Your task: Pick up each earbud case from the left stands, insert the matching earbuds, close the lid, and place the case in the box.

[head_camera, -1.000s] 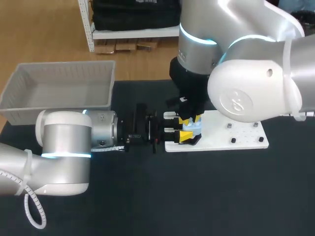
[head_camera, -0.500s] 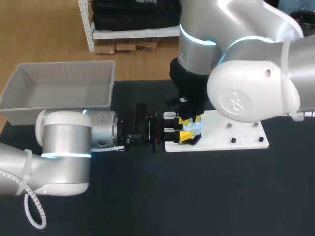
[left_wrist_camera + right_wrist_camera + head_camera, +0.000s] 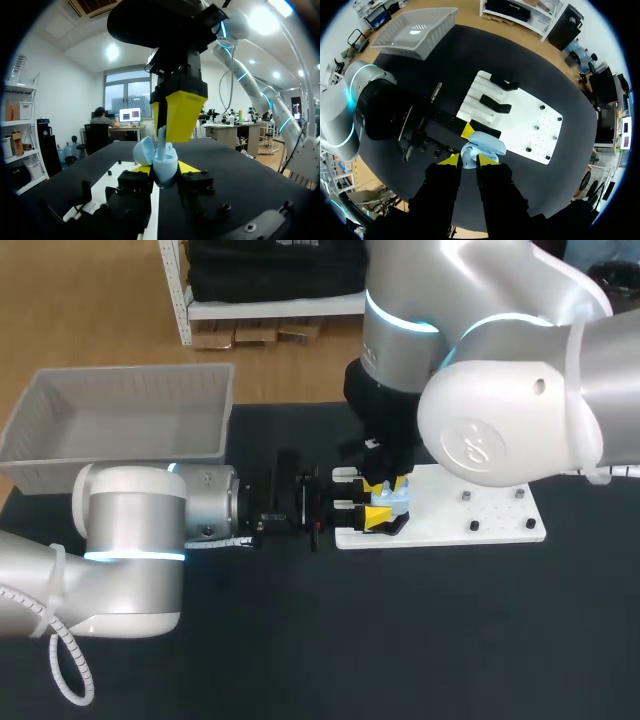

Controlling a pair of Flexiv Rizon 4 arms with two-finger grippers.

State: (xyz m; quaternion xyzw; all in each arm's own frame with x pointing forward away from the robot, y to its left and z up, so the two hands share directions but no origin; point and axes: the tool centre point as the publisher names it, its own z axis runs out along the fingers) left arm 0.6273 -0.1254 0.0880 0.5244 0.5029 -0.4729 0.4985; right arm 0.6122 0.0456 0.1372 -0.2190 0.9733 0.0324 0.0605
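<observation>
The left gripper (image 3: pixel 164 171) clamps the open light-blue earbud case (image 3: pixel 157 158) from both sides. Directly above it, the right gripper (image 3: pixel 468 160) pinches an earbud (image 3: pixel 161 135) at the case opening.

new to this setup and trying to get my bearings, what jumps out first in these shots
The light blue earbud case, its lid open, stands out first, clamped in the left gripper near the table's middle. The right gripper hangs directly above it, pinching an earbud at the case's mouth. Under them lies the white stand board, and a grey box sits at the far left corner.
</observation>
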